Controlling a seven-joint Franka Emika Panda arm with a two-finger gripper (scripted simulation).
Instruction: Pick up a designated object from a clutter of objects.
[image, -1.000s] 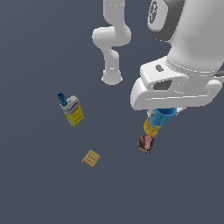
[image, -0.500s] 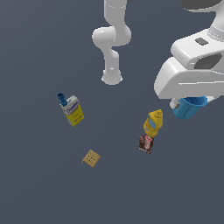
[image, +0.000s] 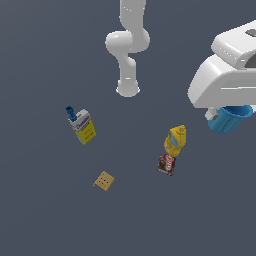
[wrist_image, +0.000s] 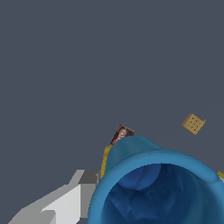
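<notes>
One blue cup (image: 231, 119) hangs under the white arm at the exterior view's right, clear of the grey worktop (image: 45, 220) and well above the rest of the clutter. The pincer (wrist_image: 94, 183) is mostly hidden by the wrist housing, yet in the wrist view the cup's open mouth fills the frame beside a grey finger (wrist_image: 87, 177), so I judge it clamped on the cup's wall. Below lie the yellow bottle (image: 175, 139) touching the small brown-red box (image: 167, 164), the tan cracker (image: 104, 180) apart, and the yellow box (image: 83, 126) with the dark-blue piece (image: 71, 112) just beside it. The lift step looks largely done; the next move calls for a steady hold without tipping the cup.
</notes>
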